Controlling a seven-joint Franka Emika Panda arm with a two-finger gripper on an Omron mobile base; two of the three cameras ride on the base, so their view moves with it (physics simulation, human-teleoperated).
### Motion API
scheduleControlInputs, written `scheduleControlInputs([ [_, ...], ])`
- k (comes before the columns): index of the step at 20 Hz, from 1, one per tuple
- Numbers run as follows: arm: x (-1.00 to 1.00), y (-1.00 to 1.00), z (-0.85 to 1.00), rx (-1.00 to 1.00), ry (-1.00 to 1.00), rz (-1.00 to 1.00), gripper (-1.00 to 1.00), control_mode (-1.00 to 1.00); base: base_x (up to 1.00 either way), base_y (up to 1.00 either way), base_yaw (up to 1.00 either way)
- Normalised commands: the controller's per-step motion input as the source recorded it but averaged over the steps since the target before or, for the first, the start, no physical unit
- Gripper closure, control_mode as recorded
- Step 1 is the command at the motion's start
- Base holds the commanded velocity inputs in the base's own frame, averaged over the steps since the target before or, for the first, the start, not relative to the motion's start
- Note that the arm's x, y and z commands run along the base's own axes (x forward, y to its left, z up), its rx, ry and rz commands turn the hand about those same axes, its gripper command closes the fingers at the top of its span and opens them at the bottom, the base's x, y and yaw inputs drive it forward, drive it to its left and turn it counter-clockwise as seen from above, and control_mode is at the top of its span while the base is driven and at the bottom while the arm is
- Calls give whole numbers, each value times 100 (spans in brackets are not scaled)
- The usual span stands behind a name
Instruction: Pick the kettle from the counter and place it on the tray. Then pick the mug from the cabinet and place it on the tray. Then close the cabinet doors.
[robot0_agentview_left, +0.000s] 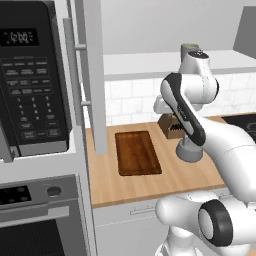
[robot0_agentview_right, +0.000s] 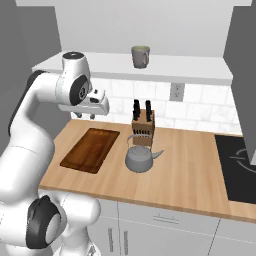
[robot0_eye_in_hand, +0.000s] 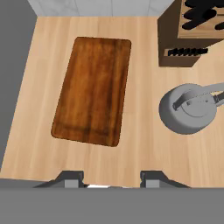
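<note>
The grey kettle (robot0_agentview_right: 139, 159) stands on the light wood counter (robot0_agentview_right: 190, 170), to the right of the dark brown tray (robot0_agentview_right: 91, 149) and in front of a knife block. My gripper (robot0_agentview_right: 85, 116) hangs open above the tray's near end, nothing between its fingers. In the hand view the tray (robot0_eye_in_hand: 93, 89) lies straight below, the kettle (robot0_eye_in_hand: 188, 109) is off to the right, and the gripper (robot0_eye_in_hand: 112, 179) holds nothing. The greyish-green mug (robot0_agentview_right: 140, 56) stands on the pale shelf of the cabinet (robot0_agentview_right: 175, 70). The left cabinet door (robot0_agentview_left: 95, 75) stands open; my arm hides the kettle's top in the left base view.
A wooden knife block (robot0_agentview_right: 142, 125) stands by the tiled wall behind the kettle. A black cooktop (robot0_agentview_right: 240, 165) is set into the counter's right end. A microwave (robot0_agentview_left: 30, 75) and an oven (robot0_agentview_left: 30, 220) fill the column to the left. The right cabinet door (robot0_agentview_right: 242, 75) is open too.
</note>
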Motion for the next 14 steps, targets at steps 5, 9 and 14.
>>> scheduleControlInputs([
  [5, -13, -11, -3, 1, 0, 0, -100, -100, 0, 0, 0],
  [9, -18, -38, -18, 11, 0, 0, -100, -100, 0, 0, 0],
  [14, -15, -32, -32, 1, -5, -16, -100, -100, 0, 0, 0],
])
